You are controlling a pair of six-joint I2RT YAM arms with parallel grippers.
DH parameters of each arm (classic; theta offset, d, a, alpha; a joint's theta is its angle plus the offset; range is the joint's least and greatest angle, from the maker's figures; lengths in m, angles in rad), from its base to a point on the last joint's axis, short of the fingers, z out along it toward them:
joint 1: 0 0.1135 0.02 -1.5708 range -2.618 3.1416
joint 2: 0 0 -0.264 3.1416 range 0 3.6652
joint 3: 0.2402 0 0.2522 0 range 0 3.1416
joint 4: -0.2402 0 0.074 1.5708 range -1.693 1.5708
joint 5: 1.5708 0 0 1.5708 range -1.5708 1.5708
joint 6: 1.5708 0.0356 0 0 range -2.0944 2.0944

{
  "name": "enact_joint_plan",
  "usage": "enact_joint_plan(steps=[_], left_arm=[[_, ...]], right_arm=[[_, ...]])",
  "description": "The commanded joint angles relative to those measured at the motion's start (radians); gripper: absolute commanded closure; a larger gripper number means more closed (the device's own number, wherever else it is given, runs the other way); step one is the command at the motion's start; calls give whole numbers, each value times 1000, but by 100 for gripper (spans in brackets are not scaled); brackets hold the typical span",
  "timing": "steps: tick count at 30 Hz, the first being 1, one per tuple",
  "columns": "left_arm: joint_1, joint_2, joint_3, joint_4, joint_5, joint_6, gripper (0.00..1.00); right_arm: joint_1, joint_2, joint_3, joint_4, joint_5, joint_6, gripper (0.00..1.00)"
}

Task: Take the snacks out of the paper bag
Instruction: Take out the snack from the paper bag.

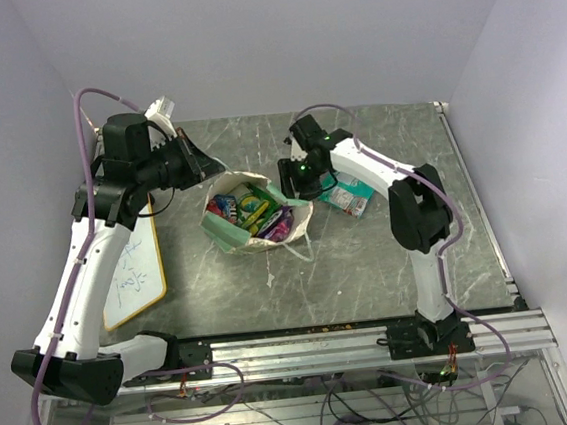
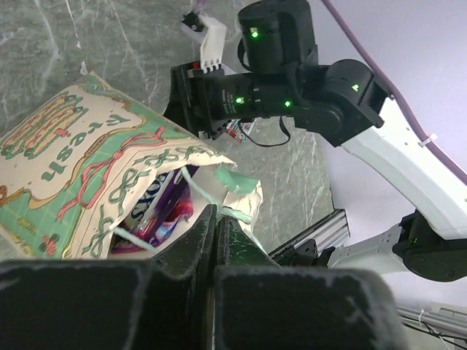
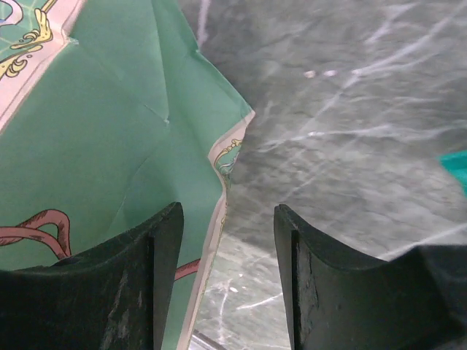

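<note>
The fingers of the left gripper (image 2: 211,222) are pressed together, clamped on a cord handle of the paper bag (image 1: 228,240). The fingers of the right gripper (image 3: 226,213) are held apart, with the bag's right edge in the gap, unclamped. The bag is laid mid-table (image 1: 389,263), mouth open, with snacks (image 1: 253,210) inside. One teal-white packet (image 1: 348,199) is located just right of the right gripper. A whiteboard (image 1: 134,277) is positioned at the left.

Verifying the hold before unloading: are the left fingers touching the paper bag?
Touching. Left wrist view: the shut left fingers pinch a cord handle of the paper bag at their tips.
</note>
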Motion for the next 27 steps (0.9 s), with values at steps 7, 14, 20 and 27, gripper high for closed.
enact_joint_plan(steps=[7,14,20,27], left_arm=[[7,-62,-55,107,128,-76,93],[7,-100,-89,106,183,-95,93],[7,-159,-191,192,234,-185,93],[7,-189,-244,213,276,-219,93]], right_arm=[[82,-90,-133,220,-186,177,47],[38,-235,-269,134,-37,79,46],[-81,-418,-321,23,41,-78,41],[-9,-712,-367,175,-26,-289,36]])
